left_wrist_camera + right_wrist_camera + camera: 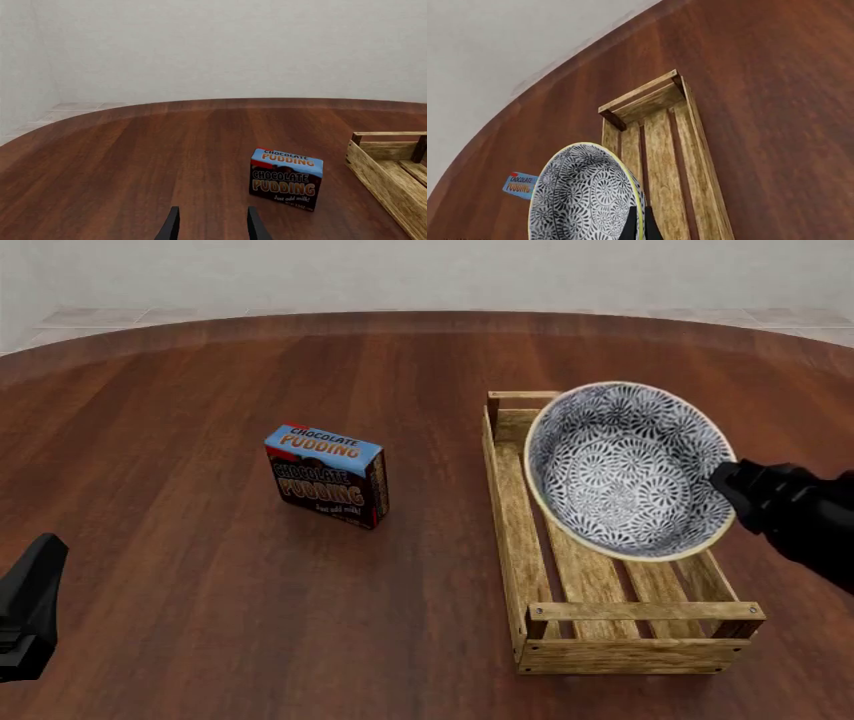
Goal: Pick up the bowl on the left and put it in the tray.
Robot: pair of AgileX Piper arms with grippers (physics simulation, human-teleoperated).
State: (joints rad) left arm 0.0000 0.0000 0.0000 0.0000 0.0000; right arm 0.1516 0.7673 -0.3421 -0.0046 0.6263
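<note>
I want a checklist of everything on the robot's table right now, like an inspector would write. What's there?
Surface: dark reddish wood table with a curved far edge.
Job's things: the bowl, tilted on its side and held above the tray; it is not yet resting on the slats.
Clutter: chocolate pudding box, standing upright to the left of the tray, apart from it.
Grippers: right gripper pinches the bowl's rim; left gripper is open and holds nothing, low at the near left of the table.
Cables: nothing seen.
Surroundings: plain pale wall and light tiled floor past the table.
</note>
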